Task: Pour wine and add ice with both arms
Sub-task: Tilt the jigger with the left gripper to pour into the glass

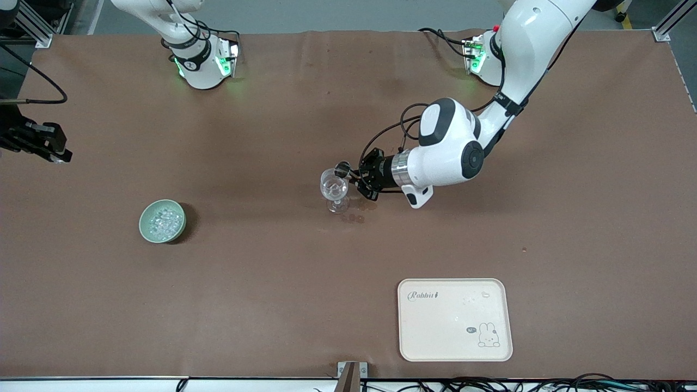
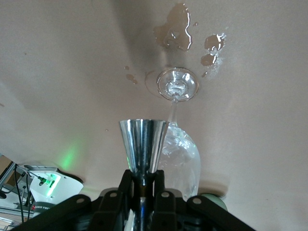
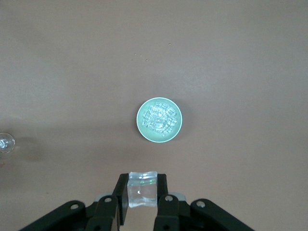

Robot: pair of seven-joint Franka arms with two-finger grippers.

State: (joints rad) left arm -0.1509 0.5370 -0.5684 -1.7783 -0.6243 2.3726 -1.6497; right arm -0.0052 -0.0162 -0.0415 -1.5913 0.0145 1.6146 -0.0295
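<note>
Mid-table, the left gripper [image 1: 355, 175] clamps the slick metal jigger [image 1: 343, 169] by its waist, tipped at the fragile wine glass [image 1: 333, 188]. The left wrist view shows spilled puddles [image 2: 175, 31]; the right wrist view shows the right gripper [image 3: 142, 198] pinching an ice cube [image 3: 142, 189], slippery, above the bowl [image 3: 142, 130].

Even, bright overhead light covers the brown tabletop [image 1: 261, 305]. The green bowl [image 1: 162, 221] throws a soft shadow toward three o'clock. Wet patches [image 2: 175, 33] glare white in the left wrist view. The metal jigger [image 2: 143, 144] glints.
</note>
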